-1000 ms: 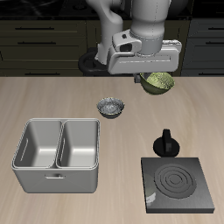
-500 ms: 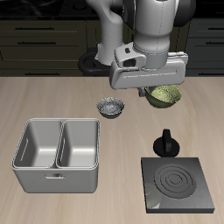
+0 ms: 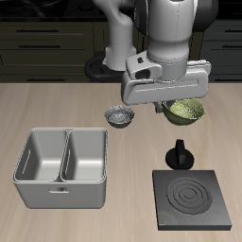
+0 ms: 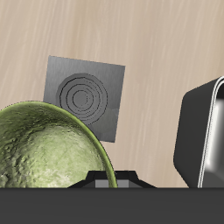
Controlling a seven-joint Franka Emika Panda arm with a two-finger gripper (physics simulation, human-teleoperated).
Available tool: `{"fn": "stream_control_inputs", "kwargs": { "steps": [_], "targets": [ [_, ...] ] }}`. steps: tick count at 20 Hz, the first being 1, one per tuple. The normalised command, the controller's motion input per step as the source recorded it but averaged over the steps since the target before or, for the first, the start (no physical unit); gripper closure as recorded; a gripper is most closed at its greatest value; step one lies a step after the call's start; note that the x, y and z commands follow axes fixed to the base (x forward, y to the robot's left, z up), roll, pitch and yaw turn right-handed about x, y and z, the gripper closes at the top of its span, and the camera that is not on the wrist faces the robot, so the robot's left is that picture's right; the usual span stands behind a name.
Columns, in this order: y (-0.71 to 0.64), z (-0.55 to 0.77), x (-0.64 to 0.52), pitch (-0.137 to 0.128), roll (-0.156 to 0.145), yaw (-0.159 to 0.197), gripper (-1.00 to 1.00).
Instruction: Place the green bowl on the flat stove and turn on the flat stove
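Olive-green and speckled, the green bowl (image 3: 185,112) hangs above the table in the gripper (image 3: 170,102), clamped by its rim as far as I can judge, well short of the flat stove (image 3: 192,200) nearer the front edge. The stove's black knob (image 3: 178,155) stands right on the path between. Coming down too early could knock the knob, and a rim hold may let the bowl tilt or slip. The metal tray (image 3: 61,168) and grey bowl (image 3: 120,116) sit clear.
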Motion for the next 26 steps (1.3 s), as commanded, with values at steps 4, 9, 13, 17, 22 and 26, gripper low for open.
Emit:
{"fn": "stream_control_inputs", "kwargs": {
  "steps": [4,9,13,17,22,26],
  "targets": [
    [0.03,0.08,0.28,-0.028,0.033,-0.015,1.0],
    [0.02,-0.03,0.28,-0.015,0.026,-0.008,1.0],
    [0.0,-0.03,0.32,-0.018,0.048,-0.017,1.0],
    [0.0,-0.07,0.27,-0.004,0.03,0.008,1.0],
    [-0.01,-0.04,0.14,-0.004,0.018,0.005,1.0],
    [-0.06,-0.16,0.06,0.007,-0.001,-0.007,1.0]
  ]
}}
